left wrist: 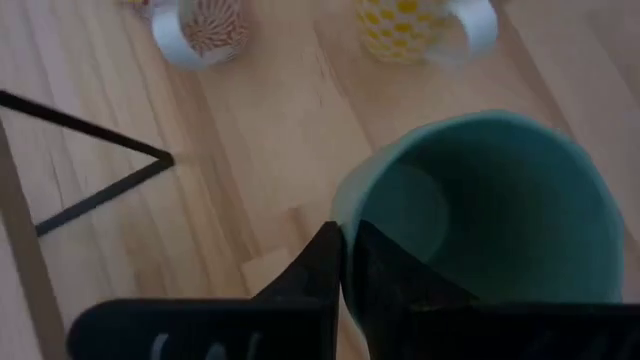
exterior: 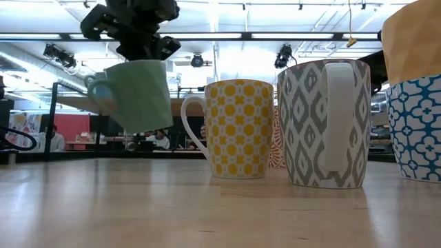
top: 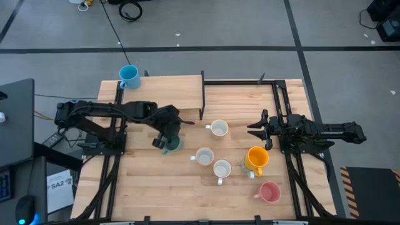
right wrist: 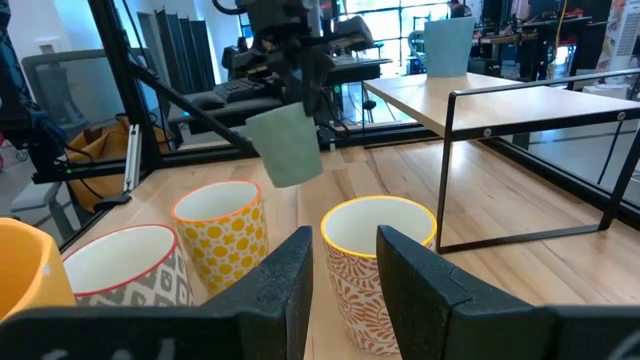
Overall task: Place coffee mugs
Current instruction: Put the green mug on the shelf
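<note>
While the blue mug (top: 129, 76) is sitting on the raised shelf (top: 169, 92) at far left, the left gripper (top: 167, 139) is pinching the green mug (top: 172, 145) by its rim — holding it tilted, clear of the table (top: 156, 187). Further right, four patterned mugs (top: 213, 149) and the pink mug (top: 269, 192) are standing on the tabletop, with the orange mug stacked in the blue-patterned one, and the right gripper (top: 255, 130) is hovering open beside them — holding nothing.

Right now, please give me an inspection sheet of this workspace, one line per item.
Surface: wooden table, raised shelf at the back.
Job's things: green mug lifted, tilted; blue mug on the shelf; four patterned mugs, pink mug on the table; orange mug stacked in the blue-patterned one.
Clutter: nothing seen.
Grippers: left gripper shut on the green mug's rim; right gripper open, empty.
Cables: black cable on the floor.
Surroundings: monitor, mouse.
</note>
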